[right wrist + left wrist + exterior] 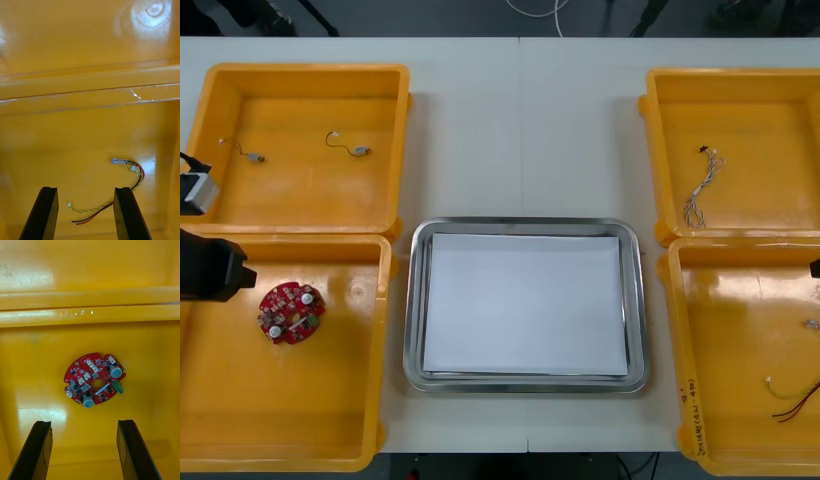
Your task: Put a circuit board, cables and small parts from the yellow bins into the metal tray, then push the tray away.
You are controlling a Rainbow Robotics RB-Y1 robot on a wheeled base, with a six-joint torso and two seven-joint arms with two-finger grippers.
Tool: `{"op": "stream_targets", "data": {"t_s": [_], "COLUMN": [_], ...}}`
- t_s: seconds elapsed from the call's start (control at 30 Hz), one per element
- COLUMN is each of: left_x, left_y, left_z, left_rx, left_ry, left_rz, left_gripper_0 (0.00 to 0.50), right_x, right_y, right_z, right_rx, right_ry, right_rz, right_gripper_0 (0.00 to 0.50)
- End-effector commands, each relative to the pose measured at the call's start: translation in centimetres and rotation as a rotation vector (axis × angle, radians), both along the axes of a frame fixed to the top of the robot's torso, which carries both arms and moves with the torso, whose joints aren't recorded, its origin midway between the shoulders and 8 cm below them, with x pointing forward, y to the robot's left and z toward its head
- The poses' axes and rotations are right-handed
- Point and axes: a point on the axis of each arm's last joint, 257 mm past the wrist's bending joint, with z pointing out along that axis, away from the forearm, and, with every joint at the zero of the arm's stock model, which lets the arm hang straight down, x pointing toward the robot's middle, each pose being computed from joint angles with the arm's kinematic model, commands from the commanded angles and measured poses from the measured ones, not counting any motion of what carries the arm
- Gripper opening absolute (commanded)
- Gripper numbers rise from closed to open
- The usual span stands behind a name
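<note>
I look down on a pale, matte worktop under soft, even light. A thin seam runs down its middle, from the far edge toward the near one. Past the far edge, along the top of the frame, I see a strip of dark grey floor. A white cord loops across it at top centre. Black shapes that I cannot make out stand at the upper left and upper right. Under the near edge, at the bottom of the frame, runs a narrow dark band.

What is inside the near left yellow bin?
A round red circuit board, with the open left gripper pointed at it. The arm hides the bin's far left corner.
</note>
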Motion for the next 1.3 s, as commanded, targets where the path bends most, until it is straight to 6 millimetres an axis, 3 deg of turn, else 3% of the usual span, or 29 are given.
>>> {"op": "stream_targets", "data": {"t_s": [0.03,0.7,1.3], "left_x": [-0.4,-0.6,2.1], "left_y": [-0.4,-2.0,-3.7], "left_z": [0.2,-3.0,-7.5], "left_rx": [-0.046,-0.092,-0.221], "left_ry": [0.013,0.059,0.072], "left_rz": [0.138,0.382,0.493], "left_gripper_0": [0.5,0.5,0.5], "right_x": [-0.7,-7.4,-9.2], "right_y": [-0.9,-4.4,-3.8], "right_z": [0.4,-2.1,-6.0], "right_rx": [0.031,0.062,0.233], "right_ry": [-0.024,0.016,-0.018], "right_rz": [-0.064,-0.179,-0.389], "right_gripper_0": [0.43,0.431,0.429]}}
